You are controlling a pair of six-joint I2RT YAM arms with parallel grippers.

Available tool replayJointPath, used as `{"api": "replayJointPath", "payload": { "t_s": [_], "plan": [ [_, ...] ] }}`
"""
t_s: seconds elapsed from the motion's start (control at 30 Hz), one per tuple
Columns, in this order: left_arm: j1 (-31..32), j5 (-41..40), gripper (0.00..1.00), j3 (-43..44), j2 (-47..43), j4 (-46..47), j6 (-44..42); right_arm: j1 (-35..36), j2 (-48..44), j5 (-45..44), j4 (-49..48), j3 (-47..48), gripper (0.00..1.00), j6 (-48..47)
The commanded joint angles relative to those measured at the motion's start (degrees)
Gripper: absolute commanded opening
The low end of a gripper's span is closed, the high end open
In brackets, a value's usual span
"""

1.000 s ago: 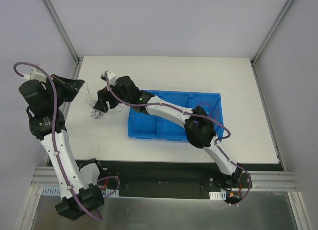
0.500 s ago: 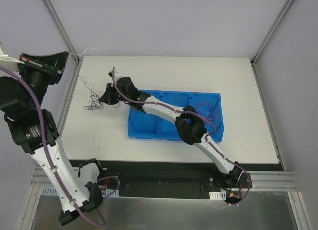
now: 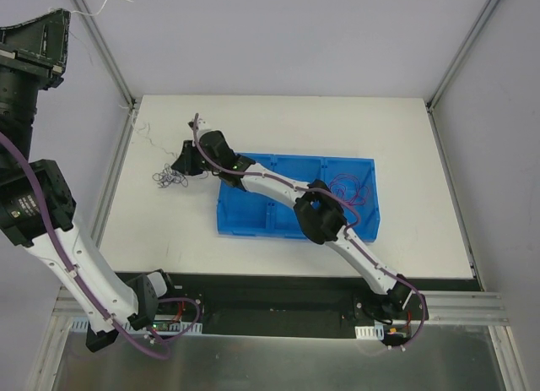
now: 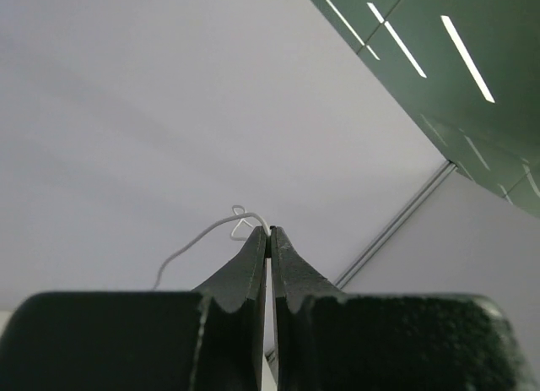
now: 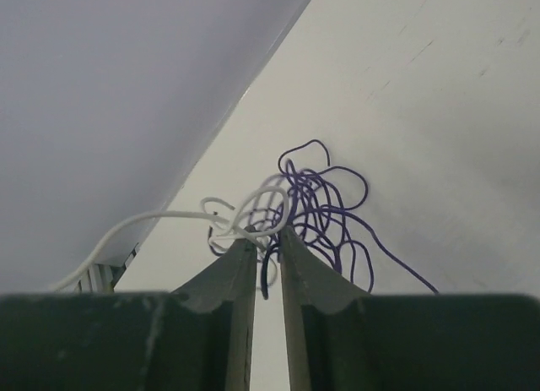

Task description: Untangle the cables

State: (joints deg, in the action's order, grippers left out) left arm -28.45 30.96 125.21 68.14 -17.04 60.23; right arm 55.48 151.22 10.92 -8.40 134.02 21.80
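Note:
The cables form a small clump of thin purple and white wire [image 3: 166, 178] at the table's left side. My right gripper [image 3: 180, 165] sits right at that clump. In the right wrist view its jaws [image 5: 267, 235] stand a narrow gap apart. A purple strand [image 5: 325, 214] hangs loosely into that gap, and white loops [image 5: 253, 207] lie across the tips. My left gripper [image 3: 64, 16] is raised high at the top left, shut on the white cable [image 4: 202, 239], whose free end curls past the tips [image 3: 105, 2].
A blue divided bin [image 3: 253, 218] lies under the right arm. Its right compartment holds another thin reddish-purple cable [image 3: 350, 188]. A metal frame post [image 3: 101, 57] runs along the table's left edge beside the raised left arm.
The left gripper has risen from well above the table to still higher at the top left, drawing the white cable up. The right gripper stayed by the clump; its jaws now stand narrowly apart.

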Motion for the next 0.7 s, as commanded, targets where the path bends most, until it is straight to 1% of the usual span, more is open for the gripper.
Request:
{"api": "replayJointPath", "payload": {
  "t_s": [0.0, 0.1, 0.13, 0.17, 0.27, 0.33, 0.43, 0.53, 0.57, 0.6, 0.67],
  "plan": [
    [0.50, -0.29, 0.00, 1.97, 0.33, 6.58, 3.58, 0.41, -0.57, -1.07, -1.53, 2.65, 0.20, -0.88],
    [0.59, -0.11, 0.00, 1.88, 0.59, 7.02, 3.49, 0.42, -0.84, -1.25, -1.70, 2.57, 0.15, -1.67],
    [0.59, -0.28, 0.00, 2.14, 0.77, 7.19, 3.49, 0.41, -1.01, -1.16, -1.62, 2.48, 0.15, -1.76],
    [0.59, -0.20, 0.00, 2.76, 1.12, 7.45, 3.58, 0.41, -1.27, -0.99, -1.70, 2.22, 0.19, -2.02],
    [0.94, 0.59, 0.00, 2.41, 1.91, 8.25, 4.28, 0.42, -2.59, 0.50, -1.62, 0.90, 0.40, -3.08],
    [1.02, 0.85, 0.00, 0.23, 1.21, 8.42, 4.37, 0.33, -4.78, 1.82, -1.27, -0.68, 0.46, -4.66],
    [1.11, 0.77, 0.00, -3.73, 0.07, 9.13, 3.76, 0.33, -9.87, 4.98, 0.05, -3.22, 0.57, -9.57],
    [1.29, 0.86, 0.00, -5.85, -0.11, 9.22, 3.49, 0.33, -16.63, 11.73, -0.38, -7.88, 0.67, -15.72],
    [1.29, 1.03, 0.00, -6.20, -0.02, 9.22, 3.75, 0.24, -18.48, 14.28, -1.69, -10.42, 0.70, -17.04],
    [1.46, 1.38, 0.00, -6.29, 0.41, 9.22, 4.19, 0.15, -20.76, 18.74, -4.40, -13.57, 0.73, -17.84],
    [1.99, 2.00, 0.00, -6.20, 1.03, 9.22, 4.55, 0.15, -24.99, 24.48, -12.30, -21.65, 0.80, -18.64]
  ]
}}
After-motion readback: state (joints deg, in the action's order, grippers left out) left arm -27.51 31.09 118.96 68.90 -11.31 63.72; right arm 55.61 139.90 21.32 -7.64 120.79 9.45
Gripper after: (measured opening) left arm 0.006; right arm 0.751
